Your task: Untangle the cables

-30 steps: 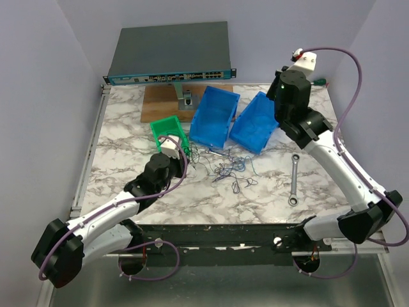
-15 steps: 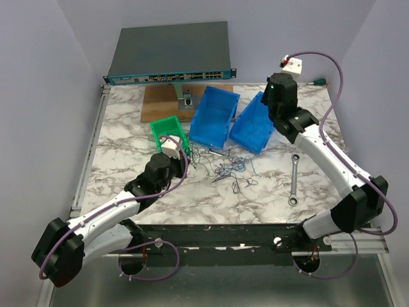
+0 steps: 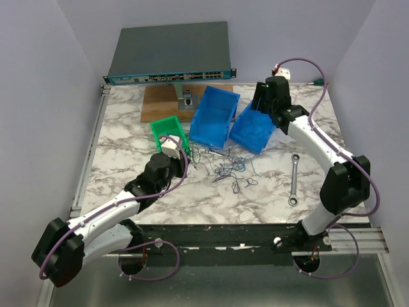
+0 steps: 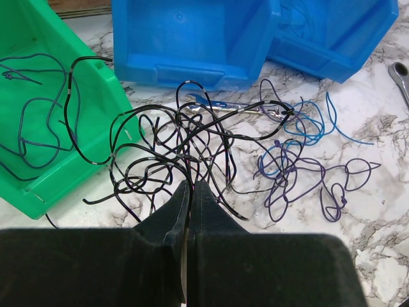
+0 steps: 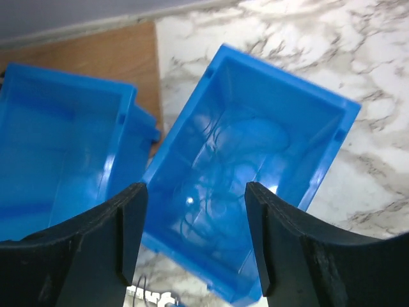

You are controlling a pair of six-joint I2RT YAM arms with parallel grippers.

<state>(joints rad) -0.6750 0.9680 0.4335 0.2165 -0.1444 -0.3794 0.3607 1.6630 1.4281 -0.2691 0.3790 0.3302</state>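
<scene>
The cables [image 3: 227,169] lie as a loose tangle on the marble in front of the blue bins. In the left wrist view the black cables [image 4: 160,137] loop at the left and the blue and purple cables [image 4: 307,163] spread at the right. My left gripper [image 4: 190,184] is shut, with black strands running into the seam at its tips. It sits at the tangle's left edge [image 3: 183,152]. My right gripper [image 5: 195,192] is open above the right blue bin [image 5: 255,166], where thin blue wires lie on the floor. Nothing is between its fingers.
A green bin [image 4: 38,166] holding a few dark wires stands left of the tangle. A second blue bin [image 3: 214,115] sits beside the right one [image 3: 255,128]. A silver wrench [image 3: 294,179] lies at the right. A network switch [image 3: 169,54] and wooden board [image 3: 160,102] are behind.
My right arm has swung left and down to hang over the right blue bin, and its gripper has opened. The left arm and the tangle have not moved.
</scene>
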